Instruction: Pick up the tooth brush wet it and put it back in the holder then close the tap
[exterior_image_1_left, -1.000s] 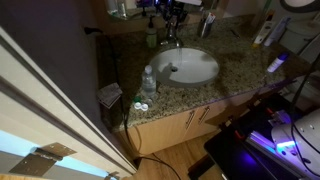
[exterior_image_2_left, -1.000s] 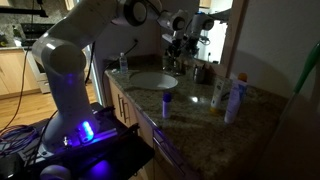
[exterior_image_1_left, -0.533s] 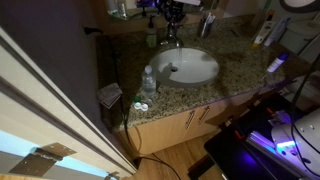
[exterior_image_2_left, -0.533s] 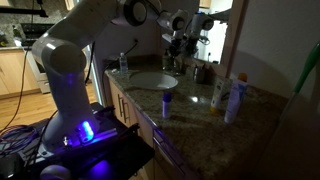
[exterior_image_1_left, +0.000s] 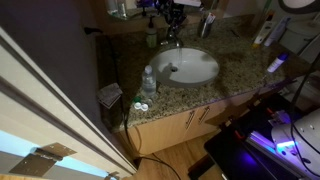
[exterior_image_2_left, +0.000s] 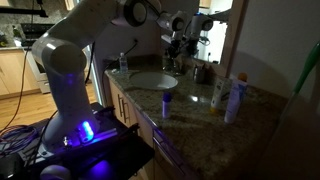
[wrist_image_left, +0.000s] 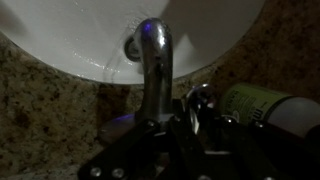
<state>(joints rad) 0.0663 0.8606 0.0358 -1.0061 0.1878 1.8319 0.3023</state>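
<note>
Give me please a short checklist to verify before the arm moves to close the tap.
1. End effector positioned over the tap: ok.
2. Jaws open or shut: cannot tell, too dark in the wrist view.
3. Water running from the spout into the basin: yes.
4. Soap bottle apart from the tap: ok.
5. Toothbrush standing in the holder: cannot tell, too small.
</note>
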